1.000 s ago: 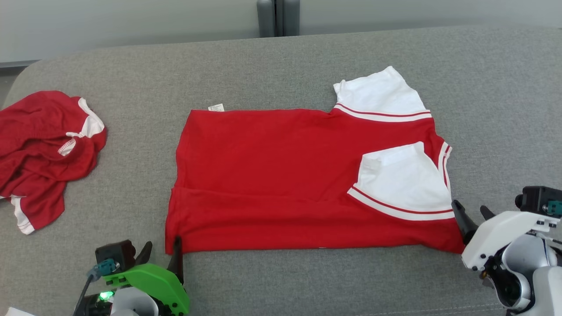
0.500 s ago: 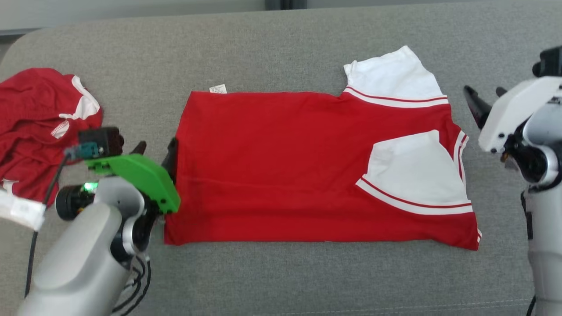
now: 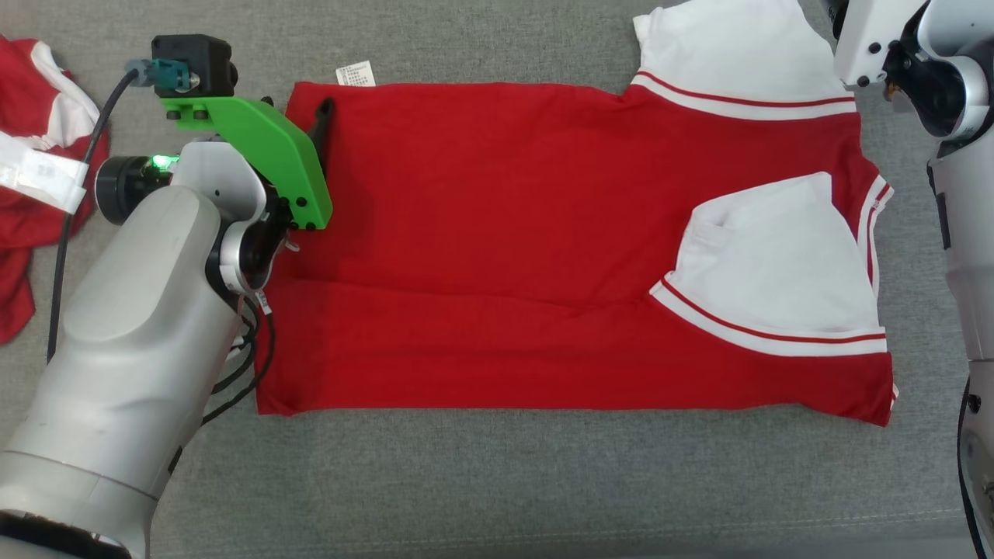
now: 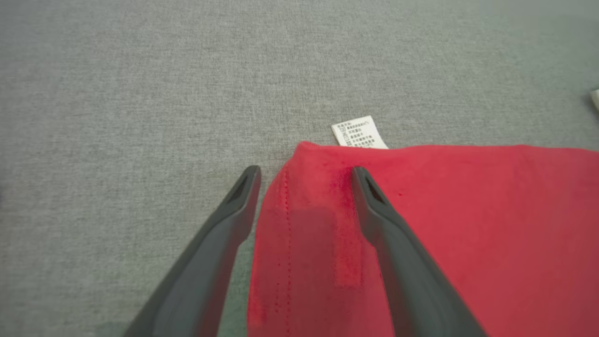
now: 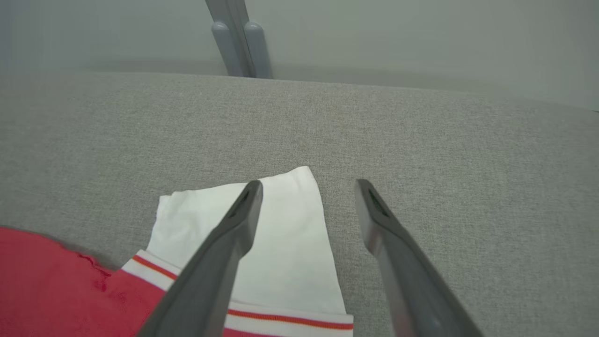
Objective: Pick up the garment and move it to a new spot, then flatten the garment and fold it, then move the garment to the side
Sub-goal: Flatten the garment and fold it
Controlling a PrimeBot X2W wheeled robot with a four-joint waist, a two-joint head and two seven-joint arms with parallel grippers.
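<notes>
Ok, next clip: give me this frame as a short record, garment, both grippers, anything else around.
surface: grey cushion
garment: red shirt, white sleeves, spread flat
near sleeve: folded onto the body
care label: sticking out at the far left corner
left gripper: open, astride the far left corner's edge
right gripper: open, astride the edge of the far sleeve
fabric gripped: none yet
other garment: crumpled red one at the left

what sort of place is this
Likely a robot test room, not a home: a broad grey fabric-covered surface, a bare pale wall with a grey post, and a crumpled red-and-white garment lying aside.
</notes>
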